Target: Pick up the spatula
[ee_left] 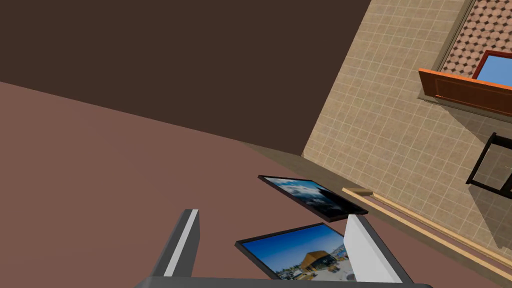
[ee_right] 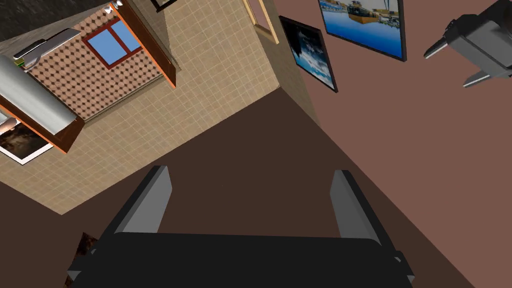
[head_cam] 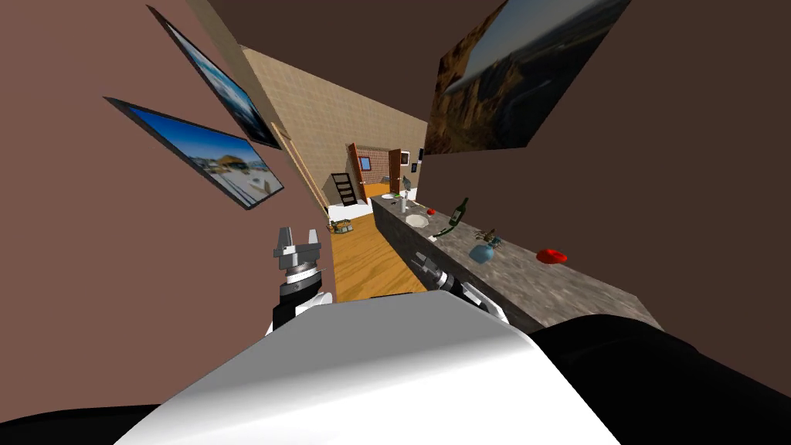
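My left hand (head_cam: 298, 234) stands close in at 11 o'clock, pointing up. Its two fingers are spread with nothing between them, and its own wrist view shows the same wide gap. My right arm (head_cam: 452, 284) lies at 1 o'clock along the near edge of the grey stone tabletop (head_cam: 556, 297). From the head its end is too small to read, but in its wrist view my right hand (ee_right: 251, 171) has both fingers spread and holds nothing.

Along the tabletop, going out at 1 o'clock, I count one flat red dish (head_cam: 551, 256) and one blue vase (head_cam: 482, 251) with a sprig in it. Next come one dark bottle (head_cam: 460, 212), one white plate (head_cam: 417, 221) and one small red thing (head_cam: 431, 211).

A thin dark stick with a pale tip lies just beside the bottle's foot, between the vase and the plate. I take it for the spatula (head_cam: 444, 231), though it is too small to be sure. It is well apart from both hands.

More small things (head_cam: 402, 198) sit at the far end, too small to name or count.
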